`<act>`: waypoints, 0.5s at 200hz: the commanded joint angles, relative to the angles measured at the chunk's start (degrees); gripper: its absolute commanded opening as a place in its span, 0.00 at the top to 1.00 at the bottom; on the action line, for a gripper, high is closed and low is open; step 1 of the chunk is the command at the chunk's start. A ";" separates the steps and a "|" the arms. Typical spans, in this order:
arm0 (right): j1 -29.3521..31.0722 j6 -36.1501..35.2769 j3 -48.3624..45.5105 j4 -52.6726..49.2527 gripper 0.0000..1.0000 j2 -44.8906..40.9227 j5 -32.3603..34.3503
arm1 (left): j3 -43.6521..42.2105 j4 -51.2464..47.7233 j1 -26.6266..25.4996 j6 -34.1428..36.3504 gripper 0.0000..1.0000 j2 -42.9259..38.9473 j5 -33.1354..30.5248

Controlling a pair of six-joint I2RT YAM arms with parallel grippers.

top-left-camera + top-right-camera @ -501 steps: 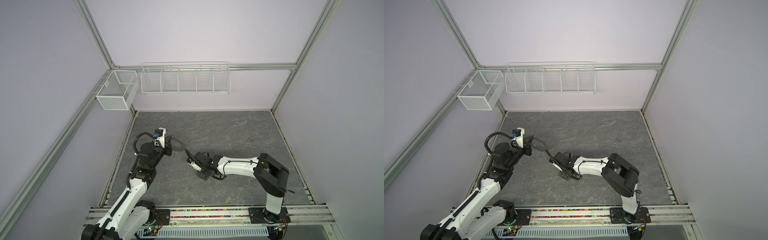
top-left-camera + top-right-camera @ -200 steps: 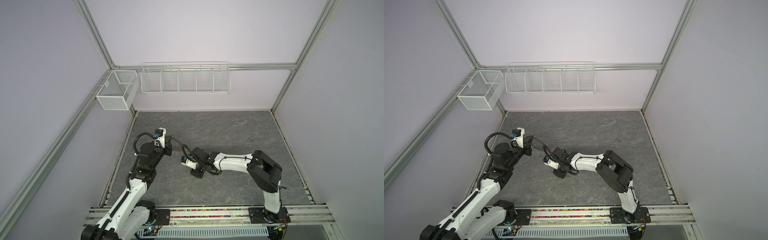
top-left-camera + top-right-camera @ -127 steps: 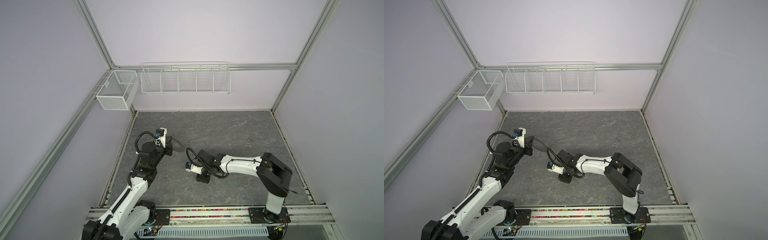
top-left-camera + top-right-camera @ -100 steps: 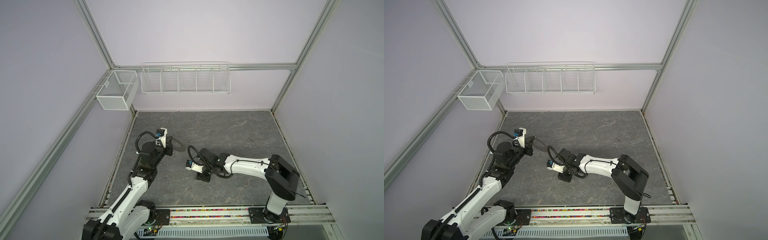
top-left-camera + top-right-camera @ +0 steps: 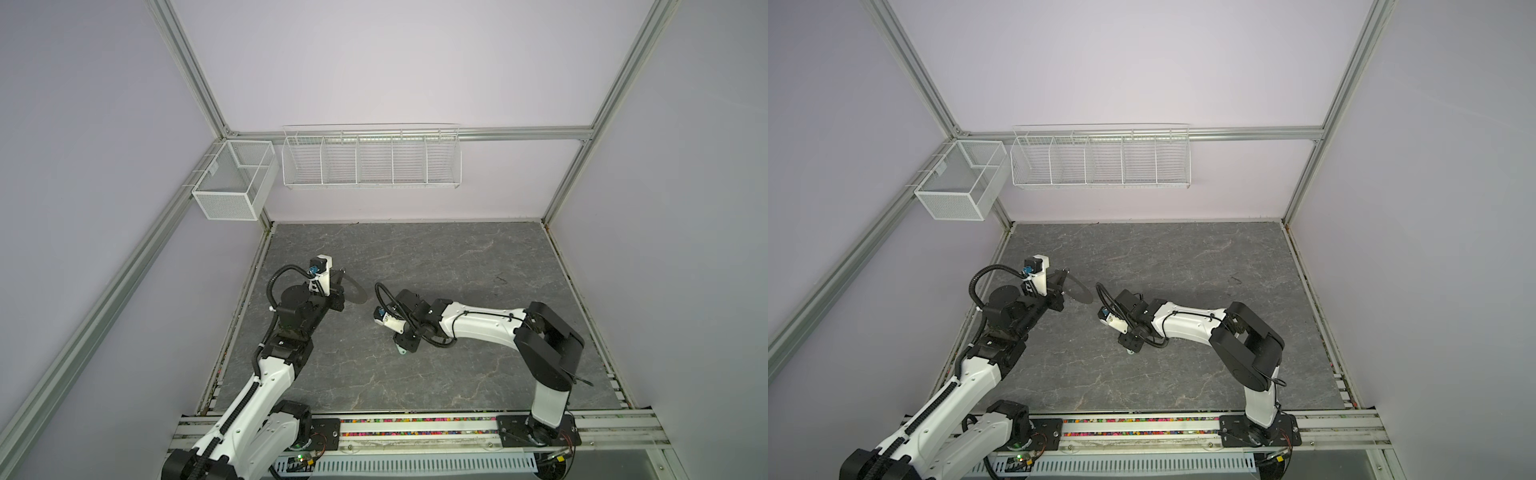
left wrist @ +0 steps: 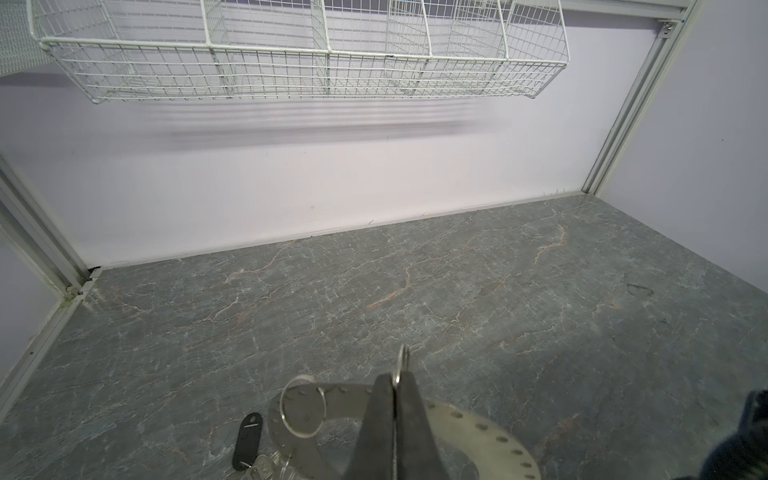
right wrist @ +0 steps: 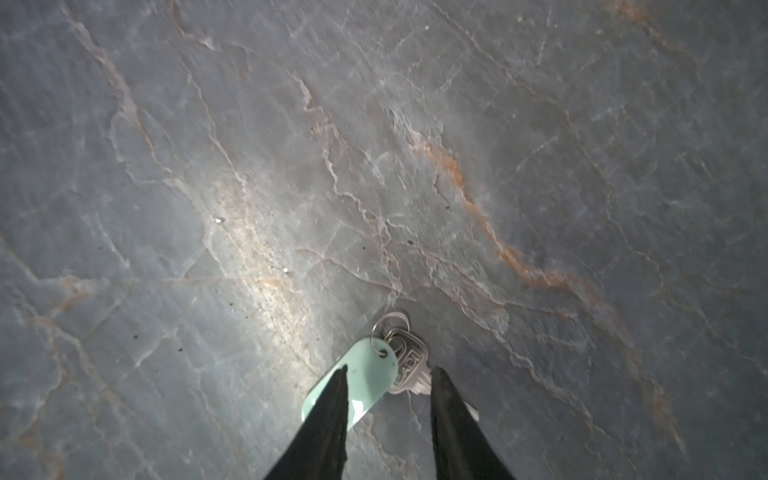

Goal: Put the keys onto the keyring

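Overhead, in both top views, the left gripper (image 5: 341, 286) (image 5: 1062, 282) holds the flat grey metal disc keyring (image 5: 355, 293) (image 5: 1079, 293) up off the dark grey marbled table (image 5: 436, 257), near its left side. Well apart from it, toward the middle, the right gripper (image 5: 404, 347) (image 5: 1132, 348) points down at a pale mint oval plastic tag (image 5: 402, 352) (image 5: 1133, 352) lying on the table.

From the left wrist, the black fingers (image 6: 382, 415) are pressed together on a small wire loop (image 6: 402, 361) seen edge-on, with the keyring (image 6: 478, 432) spread out beneath them. A larger wire ring (image 6: 281, 405) is threaded at the disc's rim. Beside it are a black oval plastic tag (image 6: 248, 436) and a few silver keys (image 6: 266, 461).

From the right wrist, the fingers (image 7: 328, 419) stand partly apart. They straddle the mint tag (image 7: 361, 365) and a silver key (image 7: 411, 361), which are joined by a small split ring (image 7: 390, 313) and lie flat on the table. One fingertip overlaps the tag and the other sits just beside the key's head. Whether either presses down cannot be told.
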 commanded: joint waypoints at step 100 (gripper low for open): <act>2.38 5.26 3.37 -0.63 0.74 4.98 6.29 | 0.40 0.85 -0.22 0.36 1.00 -0.76 0.06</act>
